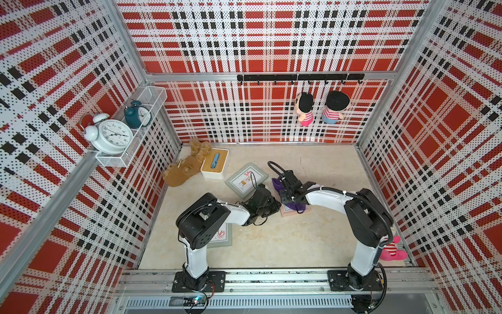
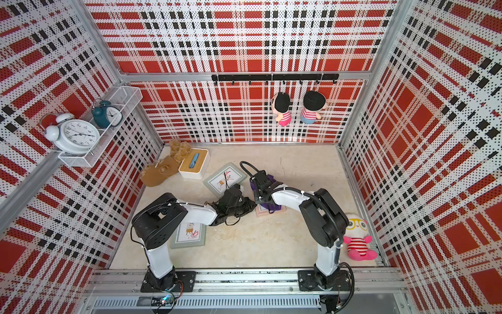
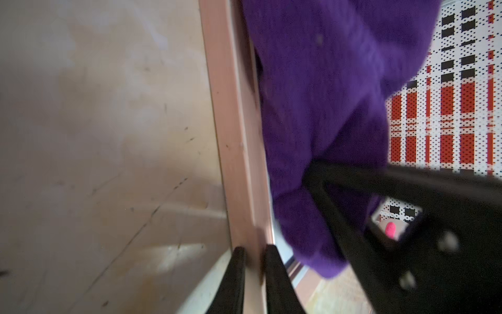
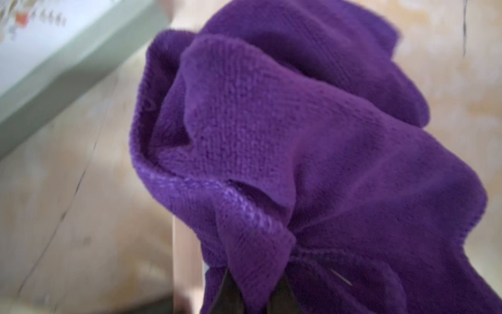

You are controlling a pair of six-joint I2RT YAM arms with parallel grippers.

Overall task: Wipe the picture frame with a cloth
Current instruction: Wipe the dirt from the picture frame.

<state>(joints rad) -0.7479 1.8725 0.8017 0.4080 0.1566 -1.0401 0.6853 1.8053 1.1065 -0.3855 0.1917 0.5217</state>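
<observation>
Pinched tight in the right gripper (image 4: 256, 277): a gathered fold of the cloth (image 4: 271, 136), deep purple, nubby and terry-like, bunched in soft rolls. Clamped between the narrow black fingers (image 3: 236, 271) of the left gripper (image 3: 254, 250): the rim of the picture frame (image 3: 231, 108), pale pink, straight-edged, smooth. Draped over that frame near mid-table, covering much of its face in both top views. Underneath, a mottled beige tabletop (image 3: 95, 136), matte and faintly scratched; nearby, a grey-green frame (image 1: 245, 178), flat and rectangular, with a white mat.
</observation>
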